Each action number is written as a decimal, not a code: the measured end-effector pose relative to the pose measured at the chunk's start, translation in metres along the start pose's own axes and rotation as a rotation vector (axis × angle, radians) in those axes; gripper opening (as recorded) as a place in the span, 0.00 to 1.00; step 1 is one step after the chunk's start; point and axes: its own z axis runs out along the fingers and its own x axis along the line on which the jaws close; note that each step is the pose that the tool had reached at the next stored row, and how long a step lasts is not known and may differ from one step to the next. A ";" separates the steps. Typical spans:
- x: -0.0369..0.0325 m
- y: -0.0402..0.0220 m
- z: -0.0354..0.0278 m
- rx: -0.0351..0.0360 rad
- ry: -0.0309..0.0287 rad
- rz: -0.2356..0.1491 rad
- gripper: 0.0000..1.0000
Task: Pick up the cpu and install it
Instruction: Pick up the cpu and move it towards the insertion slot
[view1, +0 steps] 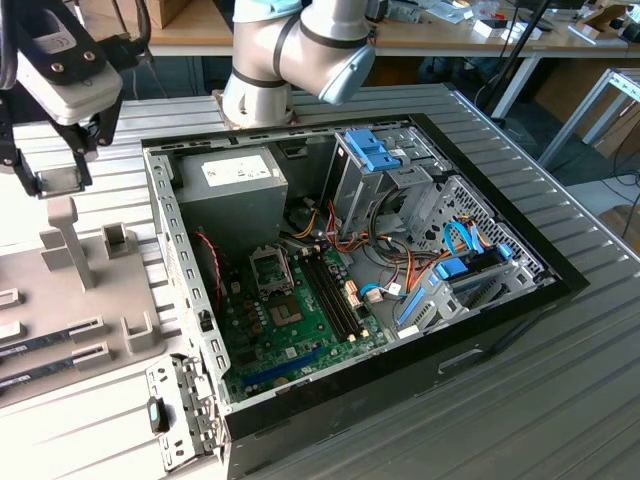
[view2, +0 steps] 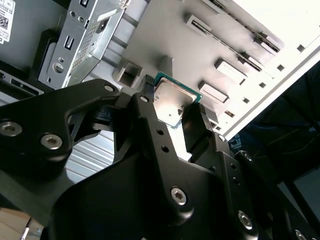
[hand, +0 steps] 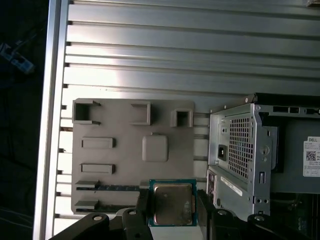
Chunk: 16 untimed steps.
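we note cpu (hand: 172, 202) pinched between jaws, set narrow, fingers (hand: 142, 207) on two opposite edges. silvery lid faces camera in both wrist views. part is square, so no long axis to mind. grey holder tray (hand: 125, 135) lies below jaws; we judge cpu clear of it. open case (view1: 560, 285) sits toward exterior view's right of jaws. bare socket (view1: 270, 268) on green board (view1: 300, 340) is well apart from held cpu and lower than jaws.
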 end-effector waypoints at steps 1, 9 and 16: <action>-0.0028 -0.0001 0.0001 0.0000 0.0000 0.000 0.47; -0.0177 -0.0009 0.0005 0.0000 0.0000 0.000 0.47; -0.0292 -0.0015 0.0009 0.0000 0.0000 0.000 0.47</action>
